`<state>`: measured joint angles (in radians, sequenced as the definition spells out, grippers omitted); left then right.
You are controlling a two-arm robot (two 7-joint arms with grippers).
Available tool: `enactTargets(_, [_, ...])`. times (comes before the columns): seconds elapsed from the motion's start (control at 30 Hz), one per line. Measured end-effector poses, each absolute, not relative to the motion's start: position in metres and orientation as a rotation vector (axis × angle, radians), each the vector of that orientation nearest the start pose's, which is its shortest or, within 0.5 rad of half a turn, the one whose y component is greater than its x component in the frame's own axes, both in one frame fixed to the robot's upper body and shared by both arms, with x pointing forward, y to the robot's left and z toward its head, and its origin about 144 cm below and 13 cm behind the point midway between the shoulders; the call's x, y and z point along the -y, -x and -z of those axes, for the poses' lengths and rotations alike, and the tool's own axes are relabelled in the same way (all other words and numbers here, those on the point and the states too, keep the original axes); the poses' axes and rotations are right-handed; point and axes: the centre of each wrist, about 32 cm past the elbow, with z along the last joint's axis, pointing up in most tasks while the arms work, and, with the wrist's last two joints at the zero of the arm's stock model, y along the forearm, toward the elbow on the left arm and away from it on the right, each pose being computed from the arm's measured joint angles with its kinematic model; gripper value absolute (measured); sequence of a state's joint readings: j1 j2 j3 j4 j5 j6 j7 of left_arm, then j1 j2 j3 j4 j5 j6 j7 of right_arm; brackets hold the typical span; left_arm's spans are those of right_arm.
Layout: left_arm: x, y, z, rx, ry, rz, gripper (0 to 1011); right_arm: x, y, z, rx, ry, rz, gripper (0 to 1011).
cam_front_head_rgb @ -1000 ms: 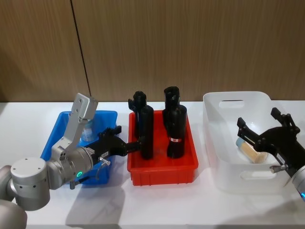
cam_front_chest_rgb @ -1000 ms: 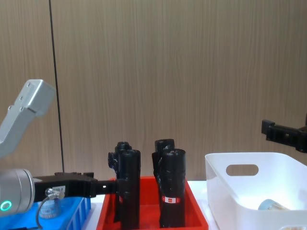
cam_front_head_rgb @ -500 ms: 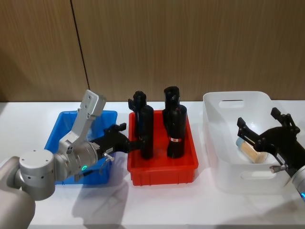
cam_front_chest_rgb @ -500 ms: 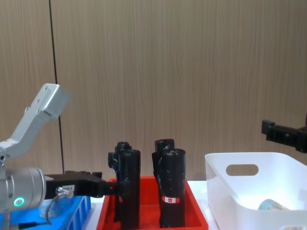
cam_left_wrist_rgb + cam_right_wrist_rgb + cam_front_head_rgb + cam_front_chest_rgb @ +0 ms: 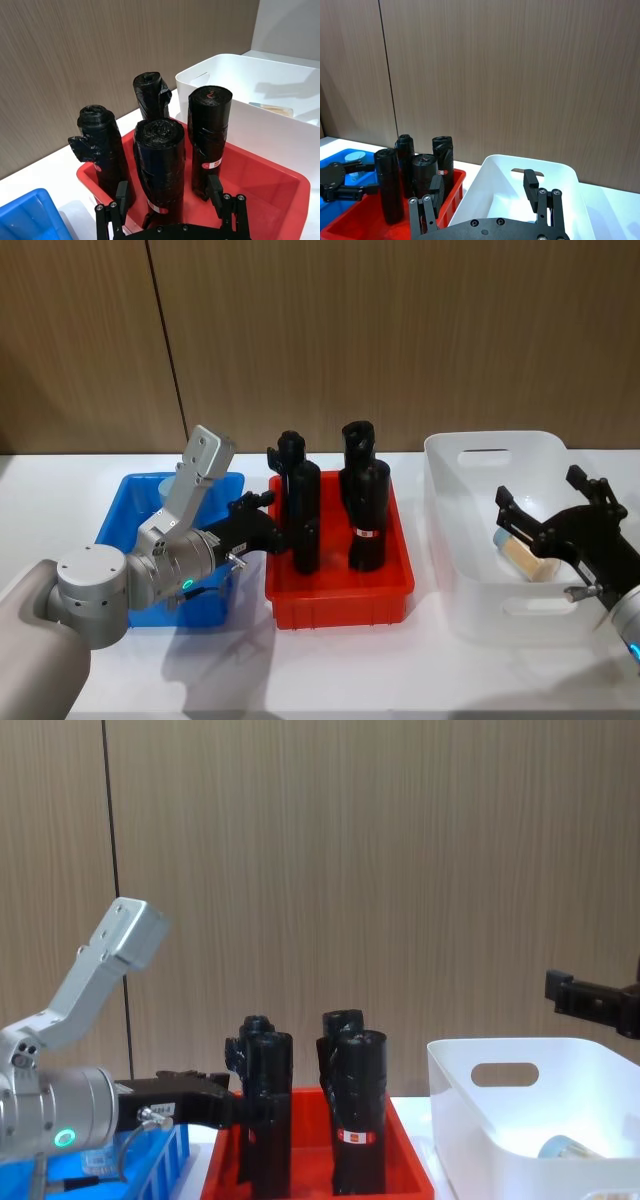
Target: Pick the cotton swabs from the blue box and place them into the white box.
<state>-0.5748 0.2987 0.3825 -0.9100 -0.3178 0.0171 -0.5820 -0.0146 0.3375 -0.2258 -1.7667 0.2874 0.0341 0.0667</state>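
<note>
Both your left gripper (image 5: pixel 266 521) and right gripper (image 5: pixel 540 492) hang open, empty; one cotton swab tub (image 5: pixel 167 484) sits in the blue box (image 5: pixel 118 524), another tub (image 5: pixel 521 552) lies in the white box (image 5: pixel 446 532); probably light, slick thin plastic, so pinch gently across the body, below the lid.

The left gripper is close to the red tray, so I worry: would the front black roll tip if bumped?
Probably tippy: the front roll stands tall on a narrow base. Its wrinkled black wrap looks soft, so it may dent rather than slide. The neighbouring rolls and the red tray wall might catch it.
</note>
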Motion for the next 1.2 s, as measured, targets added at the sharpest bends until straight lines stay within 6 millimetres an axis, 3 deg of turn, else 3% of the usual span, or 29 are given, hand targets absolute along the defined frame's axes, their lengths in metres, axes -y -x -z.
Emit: enactTargets(1.2, [-0.272,-0.621,-1.129,-0.070,-0.155,-0.885,1004,0.237,-0.443,-1.189,0.075,-0.026,1.230,1002])
